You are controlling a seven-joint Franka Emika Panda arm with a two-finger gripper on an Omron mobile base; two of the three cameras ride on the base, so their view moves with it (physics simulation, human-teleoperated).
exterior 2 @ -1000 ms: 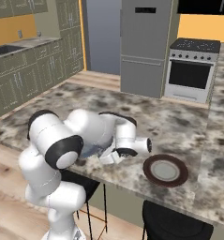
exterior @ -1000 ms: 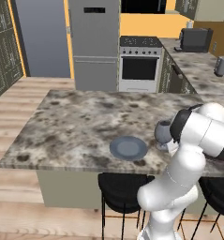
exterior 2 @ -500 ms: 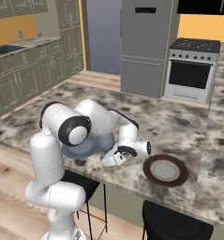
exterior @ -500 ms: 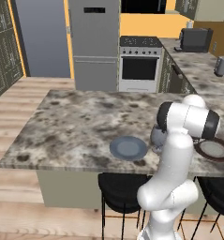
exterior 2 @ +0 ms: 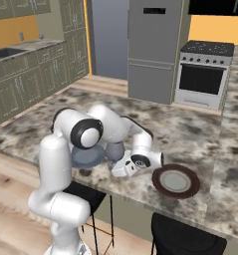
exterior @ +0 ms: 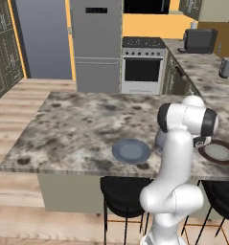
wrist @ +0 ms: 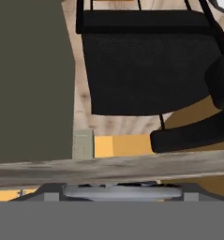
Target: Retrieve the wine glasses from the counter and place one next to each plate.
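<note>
A dark grey wine glass (exterior 2: 115, 149) stands on the stone surface (exterior: 82, 124) near its front edge, between the blue-grey plate (exterior: 131, 151) and the brown-rimmed plate (exterior 2: 176, 181), largely hidden behind the arm in both base views. The gripper (exterior 2: 124, 169) lies low over the front edge just beside the glass, and whether it touches the glass cannot be told. Its jaws stand wide apart. Black stools (exterior: 123, 193) sit below the front edge.
</note>
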